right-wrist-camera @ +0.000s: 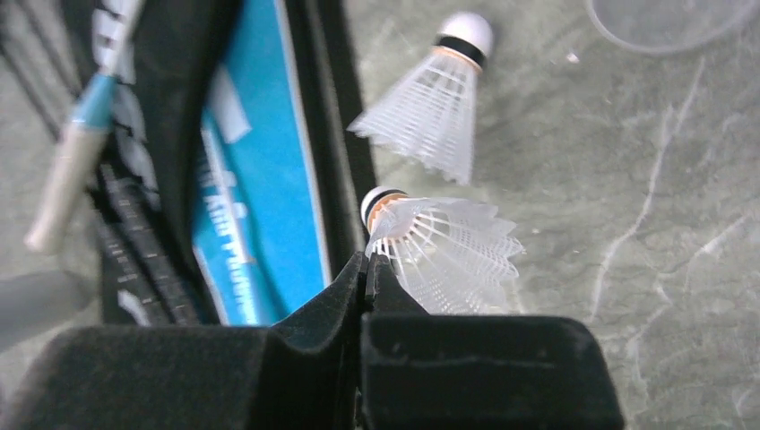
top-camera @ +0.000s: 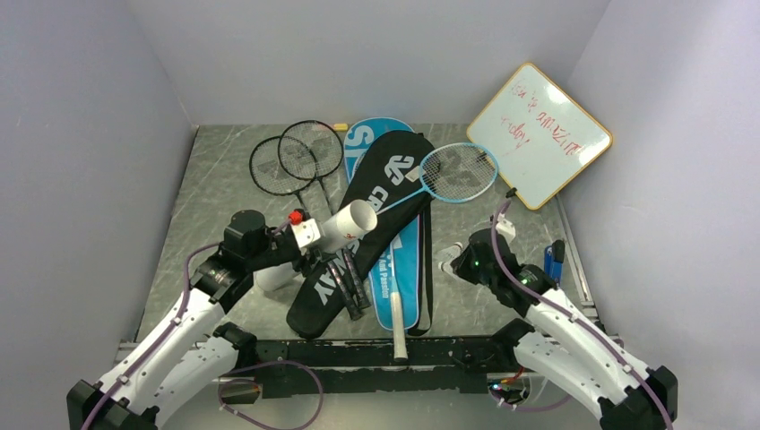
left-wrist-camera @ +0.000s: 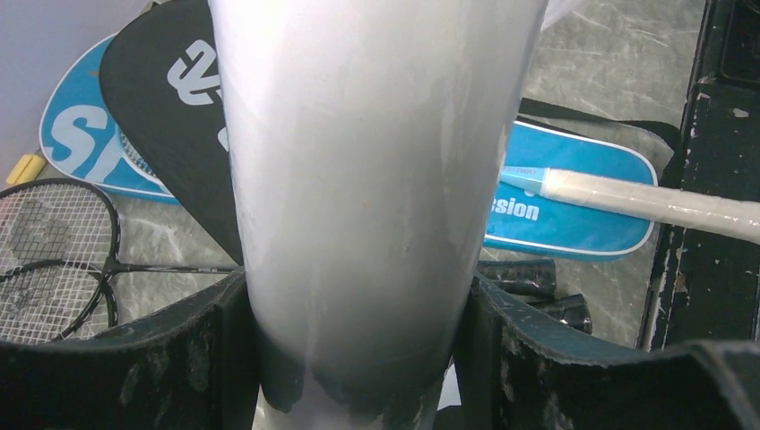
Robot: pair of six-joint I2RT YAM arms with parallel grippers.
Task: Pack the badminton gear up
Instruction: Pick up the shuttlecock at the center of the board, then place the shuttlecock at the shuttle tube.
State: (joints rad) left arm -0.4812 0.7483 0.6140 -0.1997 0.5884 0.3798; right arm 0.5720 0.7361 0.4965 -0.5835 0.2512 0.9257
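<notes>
My left gripper (top-camera: 303, 236) grips the white cardboard tube (top-camera: 348, 224) and holds it tilted, open end toward the black cover (top-camera: 381, 210). In the left wrist view the tube (left-wrist-camera: 358, 161) fills the space between the jaws. My right gripper (right-wrist-camera: 369, 267) is shut, pinching the skirt edge of a white shuttlecock (right-wrist-camera: 453, 251). A second shuttlecock (right-wrist-camera: 430, 107) lies just beyond it. Two black rackets (top-camera: 296, 159) lie at the back left. The light-blue racket (top-camera: 459, 172) lies across the black cover and the blue cover (top-camera: 408, 269).
The wood-framed whiteboard (top-camera: 539, 134) leans at the back right. A yellow marker (top-camera: 340, 126) lies by the back wall. A clear round lid (right-wrist-camera: 668, 18) lies past the shuttlecocks. A blue object (top-camera: 555, 260) sits at the right table edge. A black rail (top-camera: 394, 351) runs along the front.
</notes>
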